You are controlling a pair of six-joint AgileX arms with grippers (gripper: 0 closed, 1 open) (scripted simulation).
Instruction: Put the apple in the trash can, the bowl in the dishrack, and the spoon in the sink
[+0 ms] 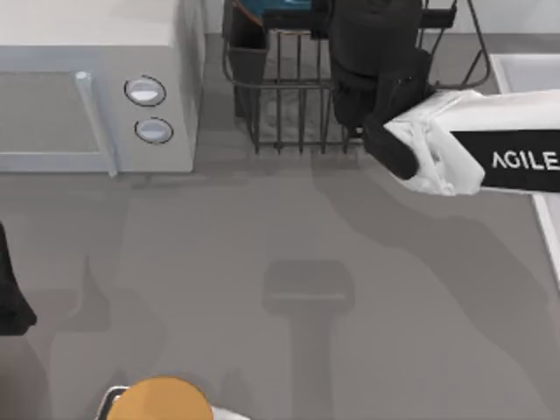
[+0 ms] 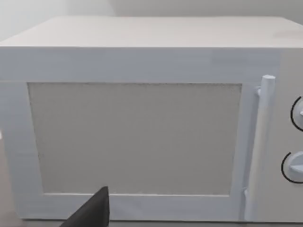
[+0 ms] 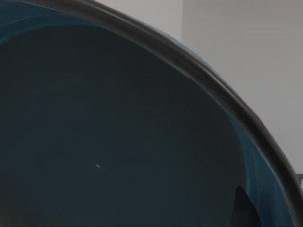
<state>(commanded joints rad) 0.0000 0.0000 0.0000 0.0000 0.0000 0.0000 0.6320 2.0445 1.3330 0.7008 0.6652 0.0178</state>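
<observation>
One bowl (image 3: 118,142) over one dishrack (image 1: 289,105) — right tool (image 1: 367,26) above

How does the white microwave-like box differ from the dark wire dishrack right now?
The white microwave-like box with two round knobs is solid and closed, its door shut; the dark metal wire dishrack is open bars you can see through. The box sits at the table's back left with nothing over it; the dishrack sits back centre with the right arm's claw over it, a deep blue bowl close before that wrist's camera. Both stand along the back edge.
</observation>
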